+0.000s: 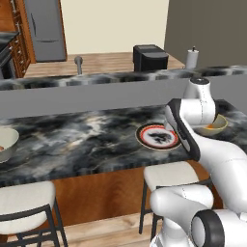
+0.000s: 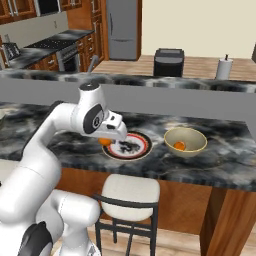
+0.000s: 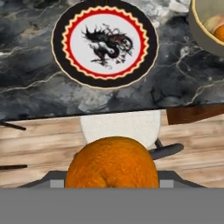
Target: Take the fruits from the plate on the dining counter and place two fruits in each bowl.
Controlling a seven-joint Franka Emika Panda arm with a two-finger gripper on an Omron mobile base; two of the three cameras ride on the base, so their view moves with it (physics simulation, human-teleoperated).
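Observation:
My gripper (image 2: 109, 137) is shut on an orange fruit (image 2: 103, 142), held high in front of the plate (image 2: 127, 146), past the counter's front edge. In the hand view that fruit (image 3: 111, 164) hides the fingertips, and the red-rimmed plate (image 3: 105, 43) beyond it lies bare on the dining counter (image 3: 35, 92). To the plate's right stands one beige bowl (image 2: 186, 140) with an orange fruit (image 2: 179, 145) inside; in the hand view this bowl (image 3: 202, 35) holds a pale fruit (image 3: 211, 22) next to an orange one (image 3: 220, 33). The other bowl (image 1: 6, 142) sits at the counter's far left, something orange low inside.
A higher grey ledge (image 1: 96, 94) runs behind the dining counter (image 1: 87, 140). Two white-seated stools (image 1: 24, 202) (image 1: 169, 176) stand below the counter's front edge. A black appliance (image 1: 150, 58) and a paper towel roll (image 1: 192, 59) stand on the far worktop.

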